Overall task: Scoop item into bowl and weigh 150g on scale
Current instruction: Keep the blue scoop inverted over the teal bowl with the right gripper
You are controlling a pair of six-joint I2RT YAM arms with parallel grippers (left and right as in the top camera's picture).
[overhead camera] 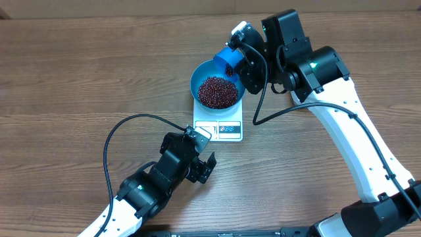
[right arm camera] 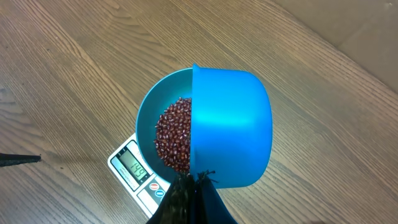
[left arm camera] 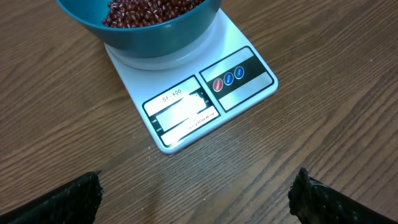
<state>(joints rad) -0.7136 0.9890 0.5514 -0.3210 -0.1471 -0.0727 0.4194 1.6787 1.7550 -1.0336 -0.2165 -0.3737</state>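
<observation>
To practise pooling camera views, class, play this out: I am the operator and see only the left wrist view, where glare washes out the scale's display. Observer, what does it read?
Observer: In the right wrist view the scale display appears to read 149.
Operator: Where is the scoop?
Observer: The right hand holds the bright blue scoop over one side of the bowl.
Operator: How full is the bowl?
Observer: Overhead, the beans cover its floor, with bare blue wall showing around them.
</observation>
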